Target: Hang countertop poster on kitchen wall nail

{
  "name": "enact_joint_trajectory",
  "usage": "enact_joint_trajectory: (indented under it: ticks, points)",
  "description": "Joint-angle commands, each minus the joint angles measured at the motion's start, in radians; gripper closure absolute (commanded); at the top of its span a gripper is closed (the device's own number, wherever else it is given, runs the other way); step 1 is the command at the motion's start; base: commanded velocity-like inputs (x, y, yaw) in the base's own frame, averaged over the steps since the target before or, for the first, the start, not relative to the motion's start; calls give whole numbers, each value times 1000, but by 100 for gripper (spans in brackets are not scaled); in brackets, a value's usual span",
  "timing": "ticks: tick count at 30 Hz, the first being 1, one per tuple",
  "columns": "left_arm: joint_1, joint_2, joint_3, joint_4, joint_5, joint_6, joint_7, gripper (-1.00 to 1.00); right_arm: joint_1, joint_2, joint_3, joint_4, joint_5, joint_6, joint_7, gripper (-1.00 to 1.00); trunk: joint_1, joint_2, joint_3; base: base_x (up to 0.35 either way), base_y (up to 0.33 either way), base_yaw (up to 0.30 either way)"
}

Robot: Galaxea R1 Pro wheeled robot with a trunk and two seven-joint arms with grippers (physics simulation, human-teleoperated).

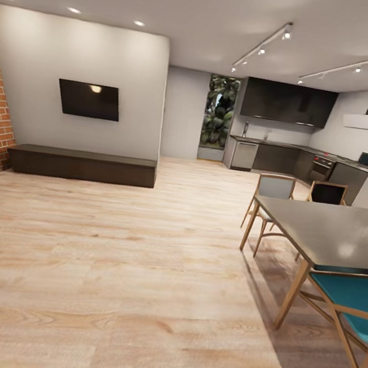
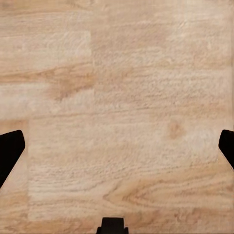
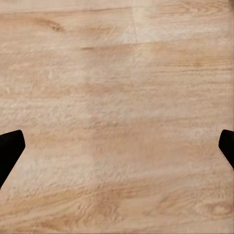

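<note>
The task seems to be at its very beginning, because the robot stands in the living area on the wooden floor [image 1: 134,271], well apart from the kitchen. The kitchen countertop [image 1: 285,145] shows far away at the back, above dark cabinets, but the poster is too small to find there, and no wall nail can be told either. A dining table [image 1: 331,231] with chairs stands between the robot and the kitchen, on the right side. The left gripper [image 2: 117,146] and the right gripper [image 3: 117,148] both point down at the floor, fingers spread wide and holding nothing. Driving, picking and hanging all remain to do.
</note>
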Motion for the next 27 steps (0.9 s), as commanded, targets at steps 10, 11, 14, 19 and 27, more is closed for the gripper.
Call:
enact_joint_trajectory:
  ticks: [10,11,14,19,27]
  points:
    - [0,1,1,0,-1,-12,0,-100,-1,-1,2,2,3,-4,0,-100,1,0,-1,333,0,-14]
    - [0,1,1,0,-1,-12,0,-100,-1,-1,2,2,3,-5,0,-100,1,0,-1,335,0,-1]
    - [0,1,1,0,-1,-12,0,-100,-1,-1,3,2,3,-5,0,-100,1,0,-1,335,0,-1]
    - [0,1,1,0,-1,-12,0,-100,-1,-1,3,2,3,-5,0,-100,1,0,-1,336,0,0]
    - [0,1,1,0,-1,-12,0,-100,-1,-1,3,2,3,-5,0,-100,1,0,-1,336,0,0]
